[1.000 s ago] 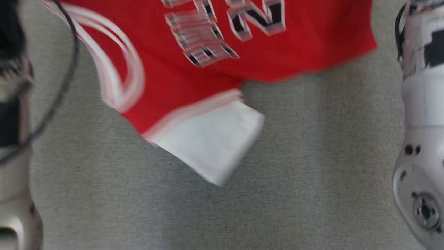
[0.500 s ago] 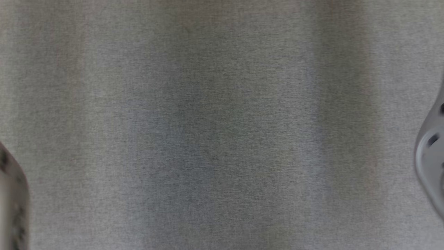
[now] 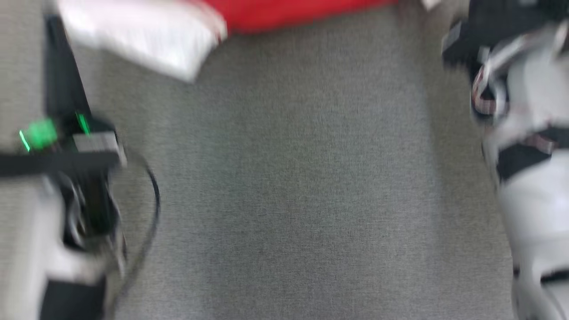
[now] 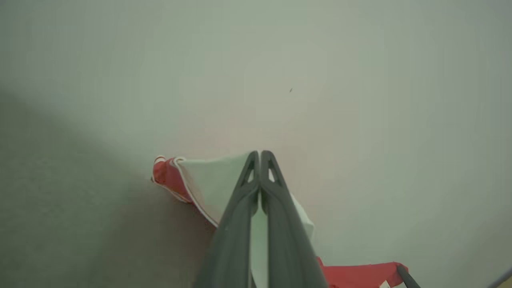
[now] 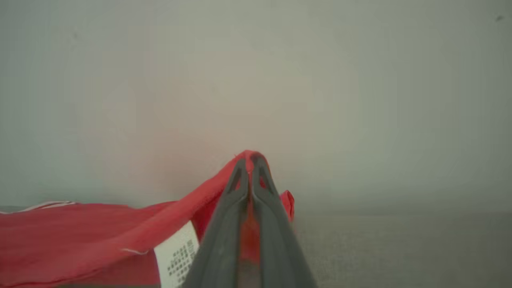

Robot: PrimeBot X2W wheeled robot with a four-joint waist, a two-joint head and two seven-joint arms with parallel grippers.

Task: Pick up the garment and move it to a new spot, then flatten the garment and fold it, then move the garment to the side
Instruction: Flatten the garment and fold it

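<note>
The head view is heavily motion-blurred: the garment (image 3: 302,11) smears up and down and loses its edges. The light is soft and even. In the left wrist view a wide, dim shadow lies left of the garment. In both wrist views everything beyond it is pale, unfocused haze, faintly pink just above it.

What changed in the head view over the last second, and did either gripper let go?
Mainly the head camera swung: the garment filled the upper view, dropped out of sight, and now shows at the top edge, so its own motion cannot be judged. No release: the left gripper stays shut on its white part, the right gripper on red fabric. The grey surface is unchanged.
</note>
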